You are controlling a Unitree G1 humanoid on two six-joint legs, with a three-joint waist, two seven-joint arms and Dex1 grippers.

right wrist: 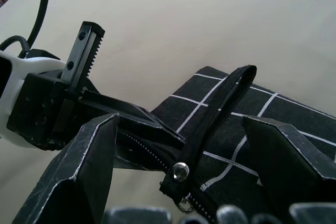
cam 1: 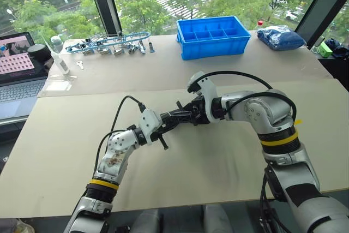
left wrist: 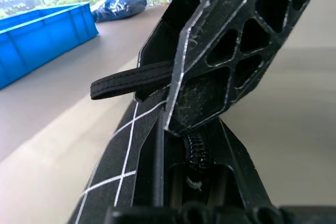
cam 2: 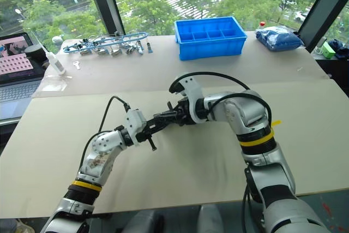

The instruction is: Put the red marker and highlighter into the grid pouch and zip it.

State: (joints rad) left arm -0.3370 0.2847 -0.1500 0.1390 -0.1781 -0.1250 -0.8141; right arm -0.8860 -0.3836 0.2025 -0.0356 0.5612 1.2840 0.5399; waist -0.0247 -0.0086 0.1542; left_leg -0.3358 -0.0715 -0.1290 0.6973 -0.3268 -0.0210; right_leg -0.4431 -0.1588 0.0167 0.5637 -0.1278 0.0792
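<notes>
The grid pouch [cam 1: 178, 116], black with thin white lines, hangs above the table between my two grippers. My left gripper [cam 1: 162, 128] is shut on the pouch's near end by the zipper [left wrist: 195, 153]. My right gripper [right wrist: 181, 129] is open, its fingers [right wrist: 79, 171] standing apart on either side of the black zipper strap [right wrist: 223, 106] without pinching it. A silver rivet fixes the strap to the zipper pull. One right finger [left wrist: 236, 40] looms over the pouch edge [left wrist: 126, 150] in the left wrist view. The red marker and the highlighter are out of view.
A blue divided bin [cam 1: 212, 36] stands at the back of the table, a blue bag [cam 1: 279, 37] to its right. A row of metal tools [cam 1: 109, 43] and a white bottle [cam 1: 57, 55] lie at the back left, beside a laptop [cam 1: 16, 69].
</notes>
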